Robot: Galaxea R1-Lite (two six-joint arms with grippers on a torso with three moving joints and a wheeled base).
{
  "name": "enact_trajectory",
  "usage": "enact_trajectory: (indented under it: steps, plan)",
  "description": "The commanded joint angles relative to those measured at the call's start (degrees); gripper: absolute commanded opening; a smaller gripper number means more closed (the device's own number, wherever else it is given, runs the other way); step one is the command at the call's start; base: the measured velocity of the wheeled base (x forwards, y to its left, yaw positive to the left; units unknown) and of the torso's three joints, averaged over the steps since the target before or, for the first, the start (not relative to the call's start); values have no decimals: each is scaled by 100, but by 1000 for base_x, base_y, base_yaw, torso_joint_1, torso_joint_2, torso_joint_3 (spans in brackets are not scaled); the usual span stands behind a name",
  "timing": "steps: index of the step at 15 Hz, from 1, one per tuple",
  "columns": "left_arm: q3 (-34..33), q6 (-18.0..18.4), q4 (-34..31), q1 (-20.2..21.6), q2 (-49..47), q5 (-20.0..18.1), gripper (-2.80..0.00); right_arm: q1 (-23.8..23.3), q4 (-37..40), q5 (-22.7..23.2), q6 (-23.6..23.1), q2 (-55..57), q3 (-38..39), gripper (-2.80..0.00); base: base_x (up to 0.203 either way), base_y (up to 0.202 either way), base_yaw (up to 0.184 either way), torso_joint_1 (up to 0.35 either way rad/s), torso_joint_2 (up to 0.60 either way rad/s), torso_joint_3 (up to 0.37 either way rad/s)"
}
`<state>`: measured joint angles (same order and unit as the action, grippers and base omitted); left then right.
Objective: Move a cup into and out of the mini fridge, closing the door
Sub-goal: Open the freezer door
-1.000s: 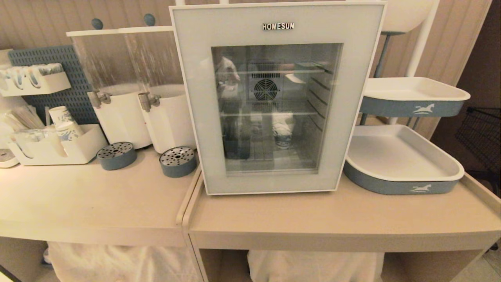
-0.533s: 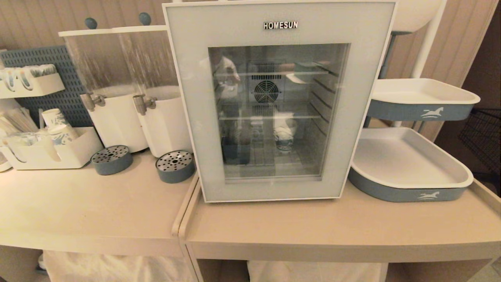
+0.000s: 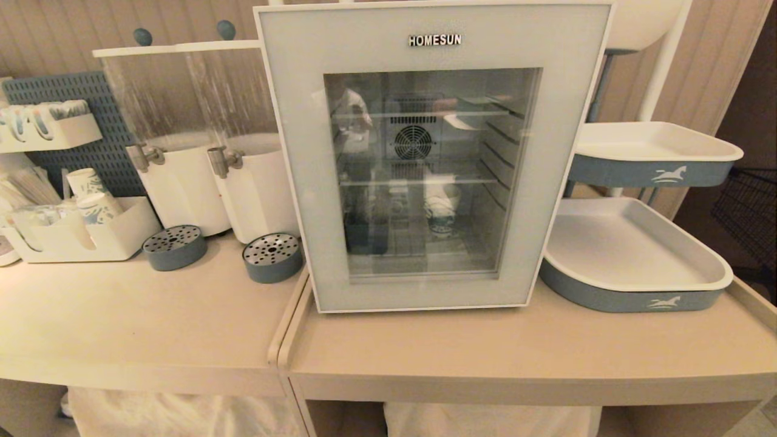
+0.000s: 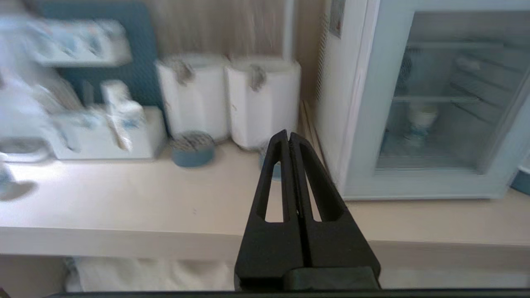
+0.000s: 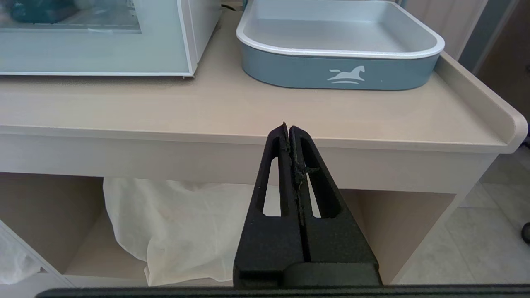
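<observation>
One cup [image 3: 441,209] stands inside the mini fridge [image 3: 434,158] on the table [image 3: 522,352], behind its closed door [image 3: 291,152]. Left wrist view: the left tool [image 4: 288,134] hangs pinched together, empty, before the table. Right wrist view: the right tool [image 5: 288,128], likewise clamped and empty, sits below the table edge.

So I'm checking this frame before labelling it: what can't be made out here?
- Cup behind the door: glass reflections in the head view hide its inside and what lies beside it.
- Mini fridge top: cut off by the upper edge in both head and left wrist views.
- Organizer contents: blurred in the left wrist view.
- Both arms: outside the head view.
</observation>
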<state>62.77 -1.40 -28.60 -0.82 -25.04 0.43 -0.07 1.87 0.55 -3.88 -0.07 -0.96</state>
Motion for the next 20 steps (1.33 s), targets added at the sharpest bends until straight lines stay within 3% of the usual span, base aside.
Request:
enact_trajectory:
  steps: [1,4,7,8,10,12,13,14,15,17,18,20]
  plan:
    - [547,-45,-99,-44,-1507,-128,-280,-1,-2,7,10,7,0,-280,0,0,0,0,0,0]
    - [645,-154,-81,-71,-2644,-710,-280,-1,-2,-2,10,7,0,-280,0,0,0,0,0,0]
    - [261,-166,805,81,-3728,-1150,-280,-1,-2,-2,10,7,0,-280,0,0,0,0,0,0]
    - [212,-160,1078,286,-4109,-1595,-280,-1,-2,-2,10,7,0,-280,0,0,0,0,0,0]
    - [264,-29,1346,1005,-4823,-3317,-280,-1,-2,-2,5,7,0,-280,0,0,0,0,0,0]
    - [367,490,1436,1715,-5452,-5145,-280,-1,-2,-2,10,7,0,-280,0,0,0,0,0,0]
    - [409,888,1455,1972,-5795,-6017,0,-1,-2,-2,10,7,0,-280,0,0,0,0,0,0]
    - [481,1392,1463,2214,-6153,-6835,0,-1,-2,-2,7,7,0,-280,0,0,0,0,0,0]
    - [590,1619,1465,2318,-6430,-7434,0,-1,-2,-2,7,7,0,-280,0,0,0,0,0,0]
    - [886,1785,1483,2377,-6880,-8317,0,-1,-2,-2,1,7,0,-280,0,0,0,0,0,0]
    - [1088,1813,1489,2323,-7091,-8582,0,-1,-2,-2,6,7,0,-280,0,0,0,0,0,0]
    - [1406,1848,1504,2075,-7382,-8741,0,-1,-2,-2,19,7,0,-280,0,0,0,0,0,0]
